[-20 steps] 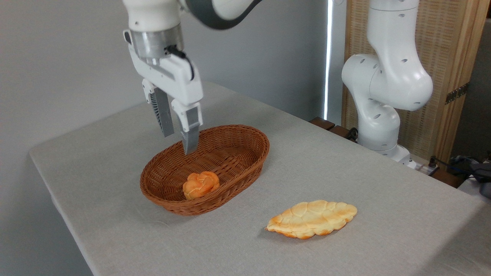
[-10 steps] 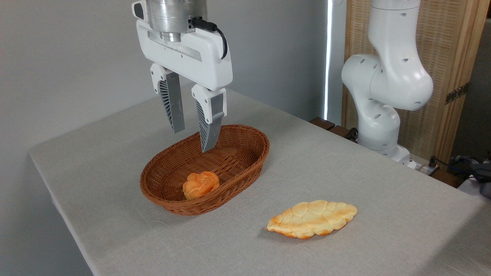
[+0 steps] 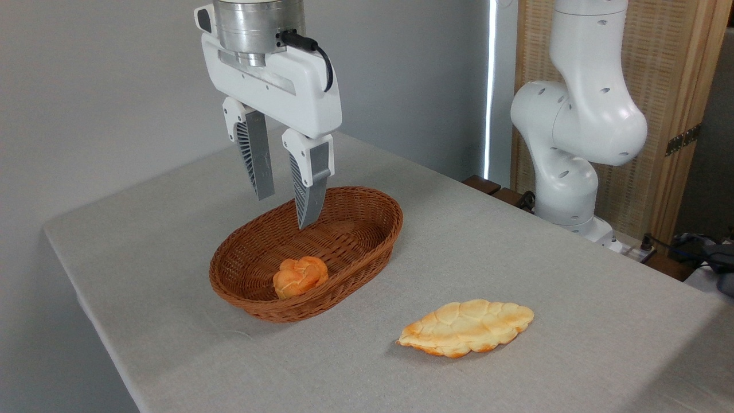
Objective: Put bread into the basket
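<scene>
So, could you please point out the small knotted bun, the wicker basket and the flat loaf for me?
knotted bun [image 3: 300, 277], fixed camera view, middle of its top.
wicker basket [image 3: 375, 198], fixed camera view, far rim.
flat loaf [image 3: 467, 326], fixed camera view, middle of its crust.

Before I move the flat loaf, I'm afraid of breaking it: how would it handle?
The flat loaf looks thin, so probably light. It lies flat, so it's unlikely to roll. Its scalloped edges might crumble if pinched.
</scene>
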### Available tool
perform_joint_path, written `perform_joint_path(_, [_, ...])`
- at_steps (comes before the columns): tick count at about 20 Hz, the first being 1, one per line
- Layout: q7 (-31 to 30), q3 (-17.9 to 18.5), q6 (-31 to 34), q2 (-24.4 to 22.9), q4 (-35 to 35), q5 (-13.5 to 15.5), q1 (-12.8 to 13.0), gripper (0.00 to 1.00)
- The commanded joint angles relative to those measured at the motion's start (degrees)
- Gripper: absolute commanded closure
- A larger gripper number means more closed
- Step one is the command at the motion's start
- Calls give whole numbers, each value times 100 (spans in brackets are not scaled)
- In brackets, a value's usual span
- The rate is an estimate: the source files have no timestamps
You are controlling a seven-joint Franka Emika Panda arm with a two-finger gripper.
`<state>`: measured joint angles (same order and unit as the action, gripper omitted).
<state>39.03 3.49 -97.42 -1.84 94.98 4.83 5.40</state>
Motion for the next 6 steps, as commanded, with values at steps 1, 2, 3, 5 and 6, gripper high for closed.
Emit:
perform_joint_path(1, [-18,-7,136,26,-76,18,32,0])
perform_joint_path(2, [-9,-7,136,17,-76,18,32,0])
perform_joint_path(3, [-9,-7,136,17,-76,18,32,0])
perform_joint_path(5, [-18,-15,136,17,-76,18,32,0])
perform_joint_path(6, [-27,-15,136,25,-76,18,40,0])
